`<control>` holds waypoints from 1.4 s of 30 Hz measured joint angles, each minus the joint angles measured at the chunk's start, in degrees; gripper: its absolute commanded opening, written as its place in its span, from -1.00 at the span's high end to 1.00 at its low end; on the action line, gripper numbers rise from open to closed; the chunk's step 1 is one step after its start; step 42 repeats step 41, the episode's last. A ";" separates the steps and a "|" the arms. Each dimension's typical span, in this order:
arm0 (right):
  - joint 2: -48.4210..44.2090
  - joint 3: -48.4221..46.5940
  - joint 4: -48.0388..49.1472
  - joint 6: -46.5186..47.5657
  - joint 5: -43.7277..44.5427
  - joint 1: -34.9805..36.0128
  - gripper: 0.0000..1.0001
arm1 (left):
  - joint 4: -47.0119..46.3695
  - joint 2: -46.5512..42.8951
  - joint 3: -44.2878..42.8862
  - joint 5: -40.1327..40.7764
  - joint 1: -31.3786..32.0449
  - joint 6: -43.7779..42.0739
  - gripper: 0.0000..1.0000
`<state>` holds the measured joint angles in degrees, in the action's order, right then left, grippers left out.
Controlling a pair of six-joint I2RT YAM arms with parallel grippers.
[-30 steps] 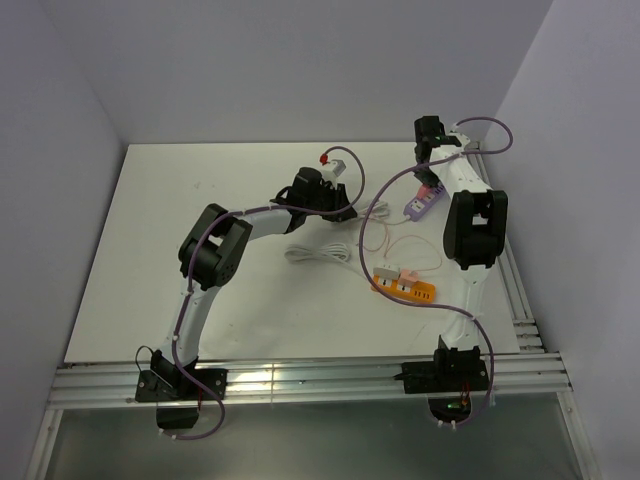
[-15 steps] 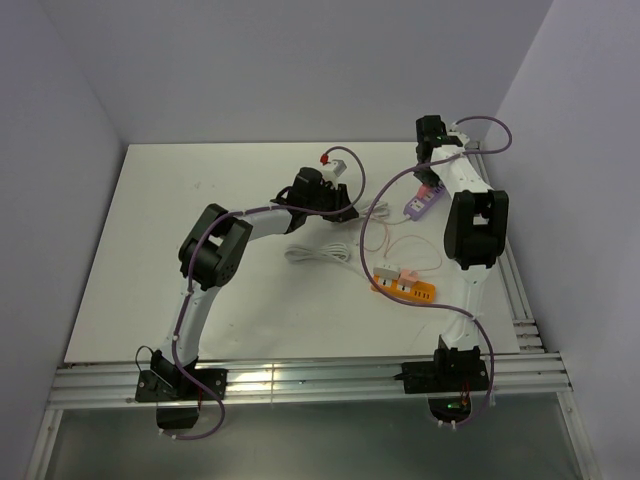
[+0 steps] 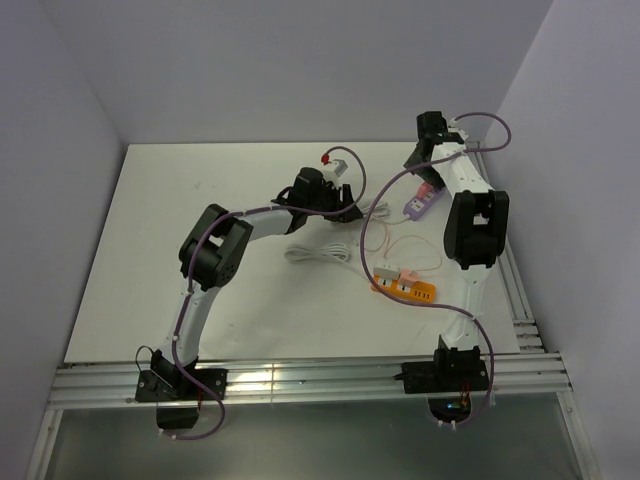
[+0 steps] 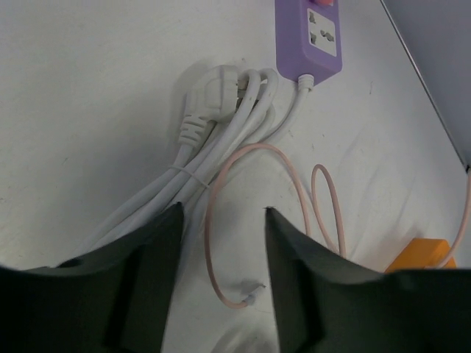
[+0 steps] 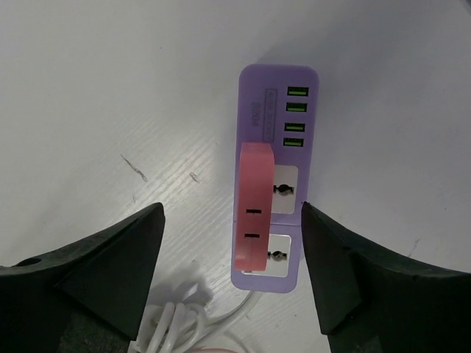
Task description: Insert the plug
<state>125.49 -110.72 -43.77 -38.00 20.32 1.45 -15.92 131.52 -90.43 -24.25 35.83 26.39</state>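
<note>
Where the right gripper (image 5: 232,215) hangs with jaws spread wide and empty, we see the pink plug (image 5: 254,209) seated on the socket face of the purple power strip (image 5: 278,95), between the 2 fingers and touching neither. We find the left gripper (image 4: 222,217) likewise parted and empty, above a pink cable (image 4: 257,146) and a white cord bundle (image 4: 221,121).

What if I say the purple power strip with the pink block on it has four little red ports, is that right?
Not quite. The four little ports on the purple power strip are green, not red, as the right wrist view shows. The pink block does sit on the strip.
</note>
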 measured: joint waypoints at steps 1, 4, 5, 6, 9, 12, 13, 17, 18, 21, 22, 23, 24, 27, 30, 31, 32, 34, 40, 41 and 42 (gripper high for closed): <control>0.00 0.00 -0.07 -0.02 -0.04 0.00 -0.67 | -0.28 0.00 0.00 0.02 0.00 0.04 -0.37; -0.07 0.02 -0.81 0.02 -0.22 0.02 -0.82 | -1.07 0.00 0.02 -0.50 0.02 0.74 -0.87; -0.24 0.09 -0.92 0.09 -0.20 0.09 -0.85 | -1.92 -0.07 0.15 -0.68 0.04 1.42 -0.99; -0.57 0.24 -0.94 0.20 -0.15 0.22 -0.90 | -2.49 -0.24 0.28 -0.57 0.04 1.73 -0.99; -2.69 1.49 -1.09 0.24 0.15 0.55 -0.99 | -3.50 -0.87 1.40 -0.09 -0.24 2.99 -0.99; -5.84 2.69 -1.31 0.28 0.00 1.18 -1.00 | -4.02 -2.05 3.02 0.52 -0.76 4.35 -0.99; -7.19 3.39 -1.03 0.31 -0.04 1.44 -1.00 | -3.96 -2.64 3.63 1.05 -0.98 4.79 -0.99; -13.09 7.10 -0.57 0.22 0.02 2.91 -1.00 | -4.09 -6.29 6.32 3.30 -2.01 6.38 -0.99; -14.67 8.37 -0.26 0.20 0.13 3.43 -1.00 | -4.35 -7.63 7.04 3.63 -2.23 6.99 -0.99; -18.84 12.70 0.33 0.11 0.11 5.29 -1.00 | -5.29 -12.13 8.72 3.78 -2.95 8.87 -0.99; -20.11 14.38 0.98 -0.02 -0.09 5.84 -1.00 | -5.92 -13.57 8.92 3.80 -3.04 9.40 -0.99; -21.11 16.00 1.42 -0.02 -0.42 6.29 -1.00 | -6.36 -15.17 9.16 3.82 -3.04 10.08 -0.99; -22.53 18.40 2.32 -0.02 -0.90 6.80 -1.00 | -6.75 -16.61 9.38 3.89 -3.02 10.62 -0.99; -26.18 24.72 3.13 0.00 -2.03 7.69 -1.00 | -6.91 -21.66 10.32 5.27 -2.91 12.15 -0.99; -30.80 31.26 4.87 0.28 -3.67 7.89 -1.00 | -5.66 -26.14 11.06 8.33 -2.82 13.94 -0.99; -32.33 33.09 5.33 0.44 -4.39 7.96 -1.00 | -5.16 -27.47 11.17 9.20 -2.86 15.06 -0.99; -33.90 35.04 6.01 0.57 -5.22 7.96 -1.00 | -4.92 -28.39 11.34 9.40 -3.15 16.48 -0.99; -37.42 39.15 7.82 0.72 -6.88 8.00 -1.00 | -4.02 -29.97 11.98 9.38 -3.80 19.52 -0.99; -47.23 52.26 14.73 1.90 -11.50 10.58 -1.00 | -3.48 -32.33 19.63 6.21 -8.74 29.51 -0.99; -48.85 54.53 15.82 2.10 -12.59 11.17 -1.00 | -3.28 -32.79 21.79 5.97 -9.49 30.71 -0.99; -48.85 54.53 15.82 2.10 -12.59 11.17 -1.00 | -3.28 -32.79 21.79 5.97 -9.49 30.71 -0.99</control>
